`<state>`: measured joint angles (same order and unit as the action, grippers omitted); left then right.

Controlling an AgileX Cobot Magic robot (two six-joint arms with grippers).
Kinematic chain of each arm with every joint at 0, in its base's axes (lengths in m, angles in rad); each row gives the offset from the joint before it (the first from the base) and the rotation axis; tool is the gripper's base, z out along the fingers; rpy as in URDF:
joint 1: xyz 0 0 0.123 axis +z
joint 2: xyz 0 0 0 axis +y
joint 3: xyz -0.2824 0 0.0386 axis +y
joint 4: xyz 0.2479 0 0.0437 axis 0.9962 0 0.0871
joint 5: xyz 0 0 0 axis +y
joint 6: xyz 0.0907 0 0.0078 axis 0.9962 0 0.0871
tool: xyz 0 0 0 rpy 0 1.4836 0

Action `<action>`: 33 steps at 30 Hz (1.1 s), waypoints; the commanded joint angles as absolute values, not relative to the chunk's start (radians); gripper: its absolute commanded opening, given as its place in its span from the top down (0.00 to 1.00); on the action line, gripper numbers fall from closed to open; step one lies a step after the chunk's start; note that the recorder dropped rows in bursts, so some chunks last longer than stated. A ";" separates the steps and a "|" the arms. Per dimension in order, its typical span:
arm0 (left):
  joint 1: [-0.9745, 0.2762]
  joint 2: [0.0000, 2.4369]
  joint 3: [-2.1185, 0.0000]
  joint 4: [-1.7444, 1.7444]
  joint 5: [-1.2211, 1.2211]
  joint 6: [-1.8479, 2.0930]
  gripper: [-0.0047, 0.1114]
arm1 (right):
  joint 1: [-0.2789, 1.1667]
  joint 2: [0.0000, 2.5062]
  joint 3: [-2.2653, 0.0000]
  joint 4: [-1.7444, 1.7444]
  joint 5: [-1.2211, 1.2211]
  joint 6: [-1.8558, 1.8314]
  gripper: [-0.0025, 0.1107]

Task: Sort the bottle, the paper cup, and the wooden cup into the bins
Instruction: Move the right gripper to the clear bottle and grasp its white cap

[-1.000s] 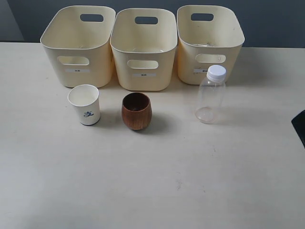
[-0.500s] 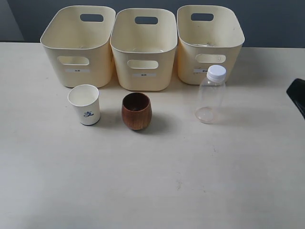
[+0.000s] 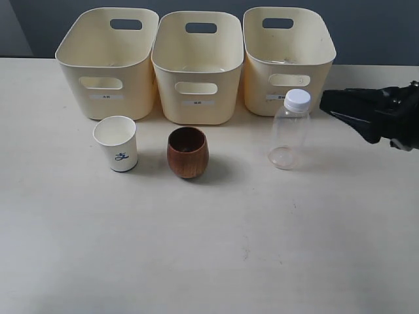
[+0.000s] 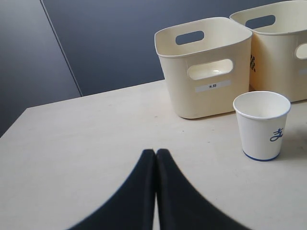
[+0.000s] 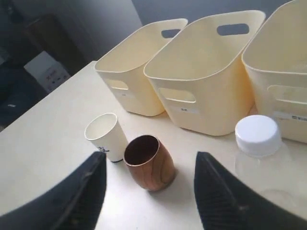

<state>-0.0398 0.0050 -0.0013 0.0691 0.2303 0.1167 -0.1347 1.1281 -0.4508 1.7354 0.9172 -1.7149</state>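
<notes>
Pale beige tabletop (image 3: 209, 255) fills most of the exterior view, with a dark grey-blue wall (image 3: 373, 33) behind it, and the surface looks pretty bare apart from a few faint scuffs. Starting on the left, the black left gripper (image 4: 156, 154) shows up only in its own wrist view. Its fingers are pressed together with nothing in them, over bare table and well short of the cup.

Along the back edge sit three cream-yellow plastic bins with rounded corners and oval handle cut-outs, side by side: left bin (image 3: 75, 85), middle bin (image 3: 167, 98), right bin (image 3: 258, 91). All three look empty.

A small white paper cup (image 3: 116, 144) with a dark blue mark stands upright just in front of the left bin. Near it but apart, a rounded reddish-brown wooden cup (image 3: 188, 154) stands before the middle bin. A clear plastic bottle (image 3: 288, 134) with a white screw cap stands upright close in front of the right bin.

The black right gripper (image 3: 330, 104) reaches in from the right edge. Its tips are just beside the bottle's cap and not touching it, with the jaws spread wide and empty.
</notes>
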 commanded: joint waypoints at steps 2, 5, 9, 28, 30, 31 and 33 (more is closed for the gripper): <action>-0.043 0.000 0.000 0.069 0.225 0.115 0.96 | -0.137 1.308 -0.529 1.744 0.945 -1.781 0.51; -0.043 0.000 0.000 0.069 0.225 0.115 0.96 | -0.137 1.384 -0.583 1.744 0.945 -1.788 0.51; -0.043 0.000 0.000 0.069 0.227 0.115 0.96 | -0.137 1.451 -0.634 1.744 0.950 -1.795 0.51; -0.043 0.000 0.000 0.069 0.225 0.115 0.96 | 0.121 1.589 -0.819 1.744 0.445 -1.850 0.51; -0.043 0.000 0.000 0.069 0.225 0.115 0.96 | 0.121 1.595 -0.825 1.744 0.425 -1.850 0.51; -0.043 0.000 0.000 0.069 0.225 0.115 0.96 | 0.121 1.599 -0.825 1.744 0.425 -1.850 0.51; -0.043 0.000 0.000 0.069 0.225 0.115 0.96 | 0.122 1.609 -0.825 1.744 0.445 -1.850 0.51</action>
